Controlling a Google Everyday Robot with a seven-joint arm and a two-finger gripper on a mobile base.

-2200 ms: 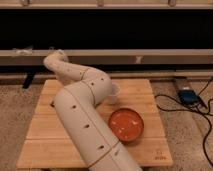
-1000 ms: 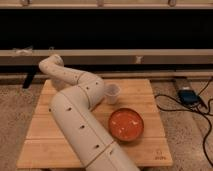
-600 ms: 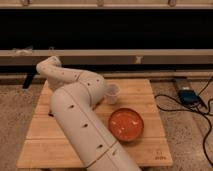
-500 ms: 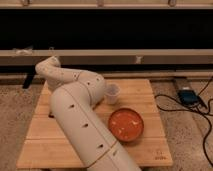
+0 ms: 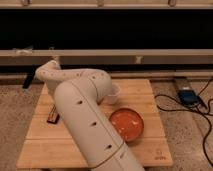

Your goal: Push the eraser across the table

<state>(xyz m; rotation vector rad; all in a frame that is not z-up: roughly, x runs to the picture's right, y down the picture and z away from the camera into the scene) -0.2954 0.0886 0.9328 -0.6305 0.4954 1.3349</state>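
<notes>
eraser x1, left side of table | orange bowl x1; white cup x1 | gripper hidden behind arm; pincer closed, hold unseen

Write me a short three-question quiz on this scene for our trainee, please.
1. True or false: the eraser lies inside the orange bowl.
2. Which is nearest the white cup? A) the bowl B) the eraser C) the blue box on the floor
3. Fill in: the shut hand, at the arm's end, is at the table's far ___ corner.
Key: 1 false; 2 A; 3 left.
</notes>
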